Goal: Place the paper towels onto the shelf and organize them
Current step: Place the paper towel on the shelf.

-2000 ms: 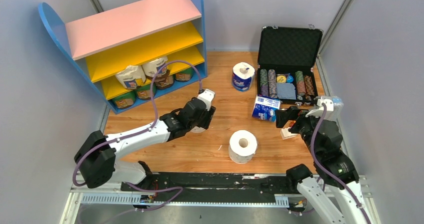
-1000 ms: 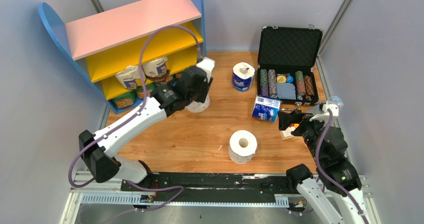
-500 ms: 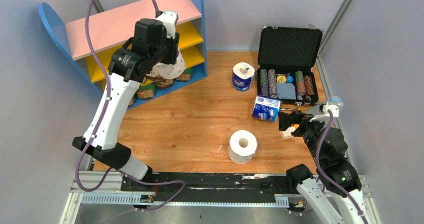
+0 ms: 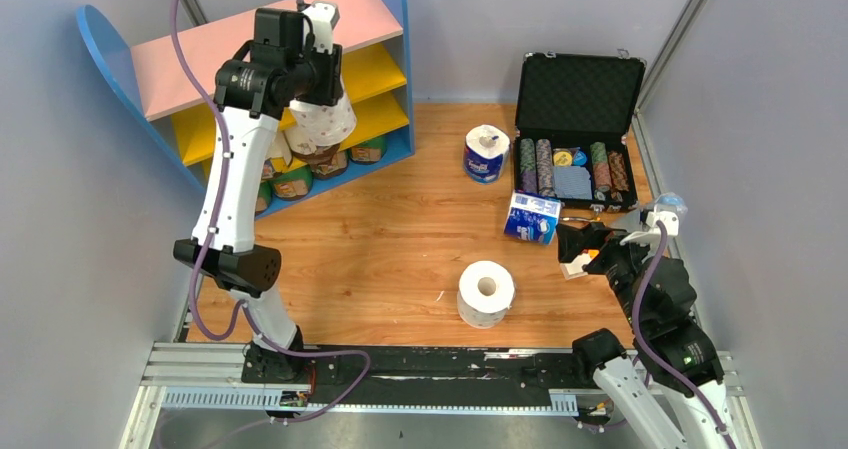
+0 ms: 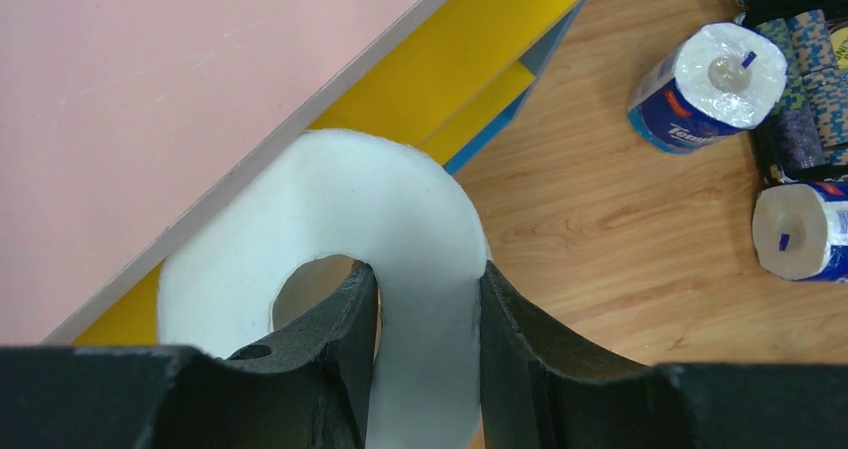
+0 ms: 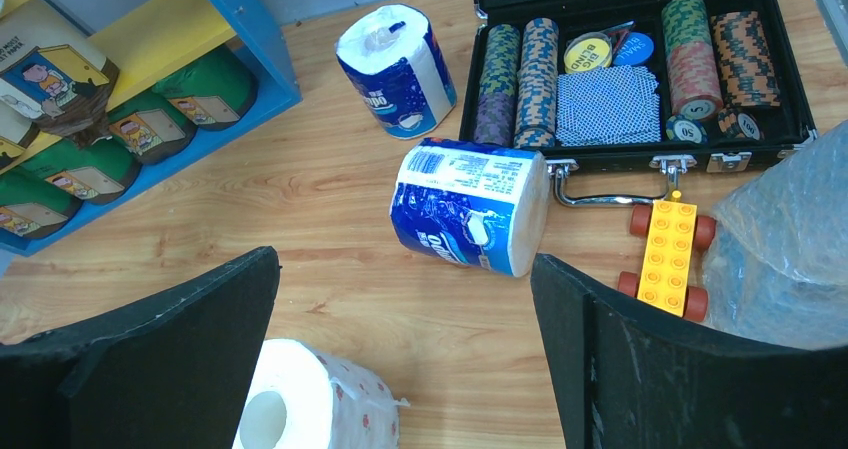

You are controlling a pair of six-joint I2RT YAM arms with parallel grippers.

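Note:
My left gripper is shut on a bare white roll, one finger in its core, and holds it high in front of the shelf, level with the upper yellow board. My right gripper is open and empty above the table at the right. A bare white roll stands on the table; it also shows in the right wrist view. Two blue-white wrapped rolls are near the case: one upright, one on its side. Green and cream rolls fill the shelf's lower tiers.
An open black case with poker chip stacks and a card deck stands at the back right. A yellow toy brick car and a clear plastic bag lie by my right gripper. Grey walls close in both sides.
My left arm has lifted the white roll from the table up and back to the shelf's front. In the last half second it rose a little higher. The right arm has stayed still.

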